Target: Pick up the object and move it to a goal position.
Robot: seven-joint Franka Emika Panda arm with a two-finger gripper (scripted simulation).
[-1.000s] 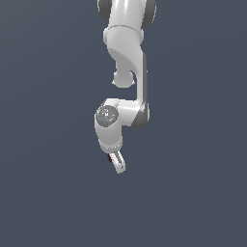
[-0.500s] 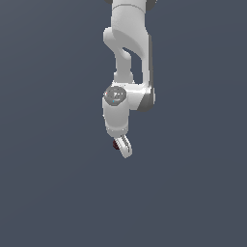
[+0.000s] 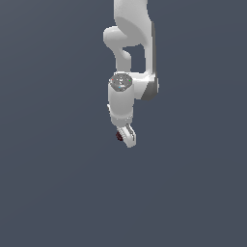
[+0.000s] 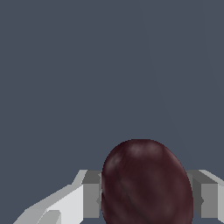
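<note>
exterior view, frame centre: the white arm (image 3: 130, 58) hangs down, its gripper (image 3: 126, 137) pinching a tiny dark red ball (image 3: 119, 136). wrist view: the ball (image 4: 146, 183), smooth, glossy maroon and egg-shaped, sits clamped between both grey fingers (image 4: 91, 194).

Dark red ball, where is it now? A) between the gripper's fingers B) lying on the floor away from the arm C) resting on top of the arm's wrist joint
A: in the wrist view the dark red ball sits between the two gray fingers of the gripper, which closes on it.
</note>
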